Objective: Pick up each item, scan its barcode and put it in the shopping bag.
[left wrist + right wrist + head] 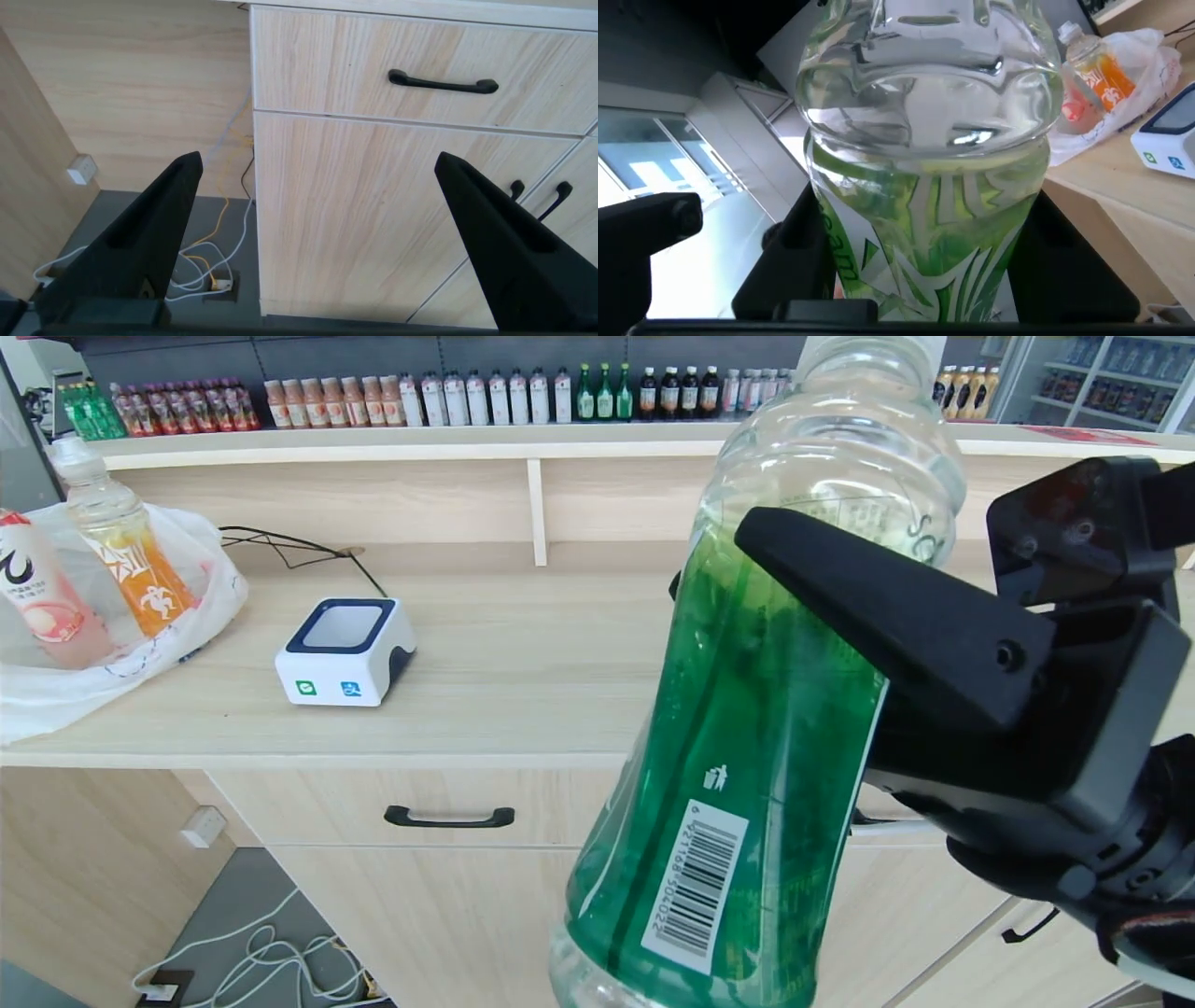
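As the right hand (711, 556) clamps the green-labelled bottle (747, 728), turn its barcode (695, 887) squarely onto the scanner (345, 649); left hand (318, 161) hangs open, empty.

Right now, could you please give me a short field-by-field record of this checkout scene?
Held item: green bottle, tilted, clamped in right gripper
Code: barcode faces the head camera
Scanner: white scanner on counter, apart from the bottle
Bag: shopping bag at counter's left end, holding orange bottle and pink bottle
Left arm: left gripper open, empty, facing cabinet drawer
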Tool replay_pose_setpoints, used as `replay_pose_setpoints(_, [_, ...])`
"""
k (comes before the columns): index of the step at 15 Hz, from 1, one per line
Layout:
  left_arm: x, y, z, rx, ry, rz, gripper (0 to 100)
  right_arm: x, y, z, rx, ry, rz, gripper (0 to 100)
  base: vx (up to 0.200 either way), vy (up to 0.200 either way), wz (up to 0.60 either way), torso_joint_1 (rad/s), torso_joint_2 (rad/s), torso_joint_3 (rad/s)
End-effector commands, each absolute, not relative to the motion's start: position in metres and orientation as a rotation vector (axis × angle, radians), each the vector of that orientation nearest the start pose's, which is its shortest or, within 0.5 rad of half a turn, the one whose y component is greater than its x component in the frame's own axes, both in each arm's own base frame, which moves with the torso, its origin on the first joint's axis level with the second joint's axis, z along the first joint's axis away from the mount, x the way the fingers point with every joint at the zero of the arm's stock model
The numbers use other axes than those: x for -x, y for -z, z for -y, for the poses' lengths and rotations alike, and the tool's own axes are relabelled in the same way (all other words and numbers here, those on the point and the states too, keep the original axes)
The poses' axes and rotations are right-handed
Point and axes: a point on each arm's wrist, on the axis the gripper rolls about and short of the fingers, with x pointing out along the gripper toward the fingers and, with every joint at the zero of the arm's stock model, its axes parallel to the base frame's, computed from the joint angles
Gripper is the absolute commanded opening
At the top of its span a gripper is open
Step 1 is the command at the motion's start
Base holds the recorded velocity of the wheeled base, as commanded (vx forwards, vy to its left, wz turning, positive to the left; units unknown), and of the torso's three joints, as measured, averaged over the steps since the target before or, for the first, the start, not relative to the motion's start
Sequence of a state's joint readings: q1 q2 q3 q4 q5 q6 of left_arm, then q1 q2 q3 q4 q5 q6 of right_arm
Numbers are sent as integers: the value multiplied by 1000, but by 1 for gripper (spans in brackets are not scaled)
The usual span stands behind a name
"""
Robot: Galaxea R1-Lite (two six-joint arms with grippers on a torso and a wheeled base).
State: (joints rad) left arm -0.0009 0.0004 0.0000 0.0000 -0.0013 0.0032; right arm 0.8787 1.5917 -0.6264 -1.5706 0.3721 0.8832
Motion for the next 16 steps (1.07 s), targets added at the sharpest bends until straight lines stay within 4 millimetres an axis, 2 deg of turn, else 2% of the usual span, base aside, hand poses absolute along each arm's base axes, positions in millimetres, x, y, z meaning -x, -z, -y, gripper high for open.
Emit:
replay_pose_setpoints(1, [23, -75, 0, -3, 2, 0, 100, -161, -252, -202, -893, -1399, 35, 0, 0, 0, 0, 0, 0, 0])
replay_pose_setpoints(4, [23, -75, 0, -5, 2, 0, 100, -177, -241, -198, -881, -1334, 16, 0, 0, 0, 0, 0, 0, 0])
replay_pose_setpoints(14, [23, -75, 0, -5, 3, 0, 100, -179, -243, -197, -880, -1327, 29, 0, 0, 0, 0, 0, 0, 0])
replay_pose_setpoints(16, [23, -75, 0, -3, 3, 0, 100, -178, -249, -195, -838, -1328, 87, 0, 0, 0, 0, 0, 0, 0])
